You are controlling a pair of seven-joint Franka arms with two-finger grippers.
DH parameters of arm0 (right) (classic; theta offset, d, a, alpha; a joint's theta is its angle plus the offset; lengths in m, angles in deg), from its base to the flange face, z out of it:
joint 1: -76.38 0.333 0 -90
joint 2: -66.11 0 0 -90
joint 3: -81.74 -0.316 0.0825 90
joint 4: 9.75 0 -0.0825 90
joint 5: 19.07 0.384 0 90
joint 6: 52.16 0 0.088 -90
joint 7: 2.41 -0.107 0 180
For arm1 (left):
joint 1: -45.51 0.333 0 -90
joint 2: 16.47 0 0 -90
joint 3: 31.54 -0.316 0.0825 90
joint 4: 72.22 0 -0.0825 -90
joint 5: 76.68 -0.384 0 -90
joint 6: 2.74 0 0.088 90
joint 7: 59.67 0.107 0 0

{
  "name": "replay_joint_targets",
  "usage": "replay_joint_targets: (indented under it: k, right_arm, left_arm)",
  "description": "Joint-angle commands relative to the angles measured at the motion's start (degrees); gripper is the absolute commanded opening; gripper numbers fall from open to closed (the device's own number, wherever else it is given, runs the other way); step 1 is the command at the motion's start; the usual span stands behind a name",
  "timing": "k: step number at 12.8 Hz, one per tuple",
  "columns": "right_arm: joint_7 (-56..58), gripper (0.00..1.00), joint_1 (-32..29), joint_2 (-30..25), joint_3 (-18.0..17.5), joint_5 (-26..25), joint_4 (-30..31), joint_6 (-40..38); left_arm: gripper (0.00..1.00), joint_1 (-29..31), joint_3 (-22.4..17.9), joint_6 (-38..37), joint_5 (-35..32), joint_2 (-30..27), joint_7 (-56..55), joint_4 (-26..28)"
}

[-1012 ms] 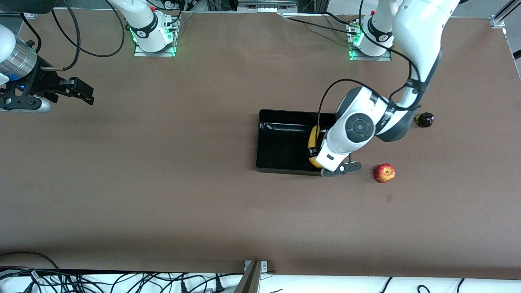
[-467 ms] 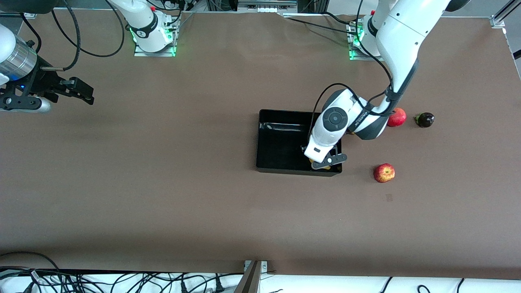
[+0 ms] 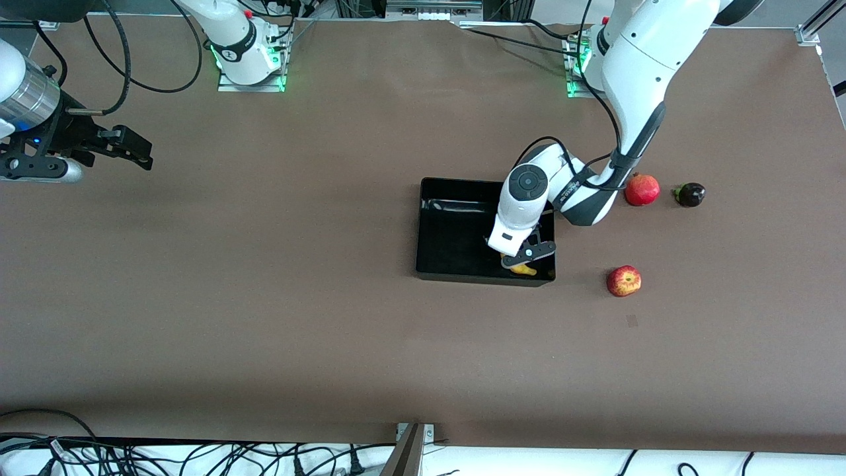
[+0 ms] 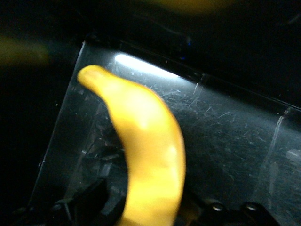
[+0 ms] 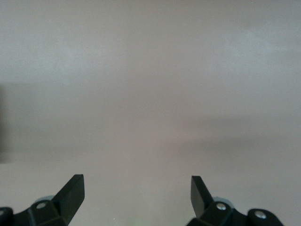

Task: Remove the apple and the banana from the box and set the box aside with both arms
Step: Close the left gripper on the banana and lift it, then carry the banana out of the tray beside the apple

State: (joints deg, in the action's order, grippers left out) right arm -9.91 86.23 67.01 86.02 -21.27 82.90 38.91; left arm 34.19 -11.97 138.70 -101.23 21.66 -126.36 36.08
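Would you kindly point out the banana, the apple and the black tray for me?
banana (image 4: 150, 155): left wrist view, middle of its yellow body.
apple (image 3: 623, 281): front view, centre of its red-and-yellow skin.
black tray (image 3: 456, 228): front view, bare floor inside its low walls.

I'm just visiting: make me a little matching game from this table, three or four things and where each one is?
Things:
1. banana
2. apple
3. pomegranate
4. right gripper

Places:
A. on bare table, nearer the front camera than the pomegranate
B. waiting over the right arm's end of the table
C. in the black tray
D. on the table beside a small dark fruit

Pairs: 1-C, 2-A, 3-D, 4-B
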Motion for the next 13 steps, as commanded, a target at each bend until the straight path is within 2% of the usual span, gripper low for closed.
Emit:
replay_joint_targets:
  k: [1, 2, 4, 7, 10, 11, 13]
  right_arm:
    - [0.82, 1.0, -0.54, -0.02, -0.06, 1.23, -0.54, -0.8]
    - [0.82, 1.0, -0.54, -0.02, -0.06, 1.23, -0.54, -0.8]
    - [0.82, 1.0, -0.54, -0.02, -0.06, 1.23, -0.54, -0.8]
    - [0.82, 1.0, -0.54, 0.07, -0.06, 1.23, -0.63, -0.8]
    - [0.82, 1.0, -0.54, -0.02, -0.06, 1.23, -0.54, -0.8]
    - [0.82, 1.0, -0.54, -0.02, -0.06, 1.23, -0.54, -0.8]
    - [0.82, 1.0, -0.54, 0.07, -0.06, 1.23, -0.63, -0.71]
  left_arm:
    - [0.0, -0.28, 0.46, -2.81, -1.12, -1.55, -1.44, 0.34]
    - [0.0, -0.28, 1.86, -7.97, -0.51, -3.13, -1.09, -0.36]
    - [0.0, -0.19, 3.1, -15.71, 6.05, -7.42, 2.31, -2.73]
    - [0.0, 0.6, 2.32, -33.8, 16.87, -9.55, 16.19, -12.9]
    - [0.0, 2.35, -4.08, -52.26, 19.98, -11.75, 36.37, -19.95]
    - [0.0, 4.54, -6.19, -55.01, 19.63, -12.36, 44.36, -20.31]
    - [0.0, 8.32, -11.63, -53.82, 17.44, -12.72, 57.13, -20.23]
